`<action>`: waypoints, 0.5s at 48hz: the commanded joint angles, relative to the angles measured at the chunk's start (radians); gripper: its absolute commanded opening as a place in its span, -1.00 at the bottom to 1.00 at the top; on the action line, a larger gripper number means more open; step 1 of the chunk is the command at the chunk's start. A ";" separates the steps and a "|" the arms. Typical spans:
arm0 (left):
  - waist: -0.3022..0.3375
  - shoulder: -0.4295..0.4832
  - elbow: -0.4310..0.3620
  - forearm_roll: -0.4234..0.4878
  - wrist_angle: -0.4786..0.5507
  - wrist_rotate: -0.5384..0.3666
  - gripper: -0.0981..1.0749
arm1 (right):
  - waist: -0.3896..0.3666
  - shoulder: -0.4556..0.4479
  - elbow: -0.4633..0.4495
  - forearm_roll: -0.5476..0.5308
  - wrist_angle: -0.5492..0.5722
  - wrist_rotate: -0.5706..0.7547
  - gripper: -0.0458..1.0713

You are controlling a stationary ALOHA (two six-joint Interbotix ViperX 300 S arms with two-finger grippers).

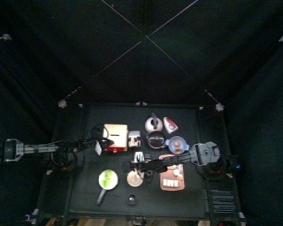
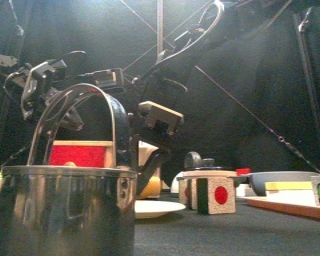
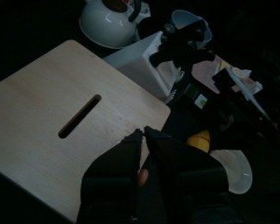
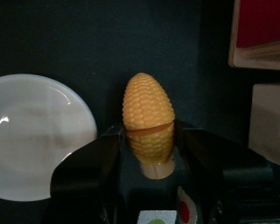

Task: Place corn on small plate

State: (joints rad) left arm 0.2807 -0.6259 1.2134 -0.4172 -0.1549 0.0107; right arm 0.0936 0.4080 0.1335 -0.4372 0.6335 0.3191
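The corn (image 4: 149,114), a bright yellow cob, stands between the jaws of my right gripper (image 4: 149,162), which is shut on its thick end. Its tip points away over dark table, just beside the rim of the small plate (image 4: 31,131), a pale round plate with nothing on it. From above, the right gripper (image 1: 144,160) reaches in from the right and hangs just behind the small plate (image 1: 134,179). The left wrist view also shows the corn (image 3: 199,138) next to the plate (image 3: 230,171). My left gripper (image 3: 143,144) is shut and holds nothing, over a wooden board (image 3: 60,105).
A white pan with green food in it lies left of the plate and a pinkish tray (image 1: 172,181) right of it. A red box (image 1: 113,132) and a kettle (image 1: 152,122) stand further back. A metal pot (image 2: 69,205) stands near the front edge, and a cube with a red dot (image 2: 210,192) near the plate.
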 commanded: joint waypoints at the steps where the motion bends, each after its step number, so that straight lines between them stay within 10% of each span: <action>1: 0.002 0.000 -0.012 0.003 -0.008 0.002 0.16 | -0.002 -0.032 -0.023 0.008 -0.003 0.002 0.35; 24: -0.002 0.000 -0.008 -0.005 -0.008 0.000 0.16 | 0.003 -0.106 -0.023 0.063 -0.029 0.144 0.35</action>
State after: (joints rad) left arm 0.2807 -0.6259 1.2180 -0.4188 -0.1549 0.0107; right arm 0.0951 0.3743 0.1335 -0.3728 0.6151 0.4249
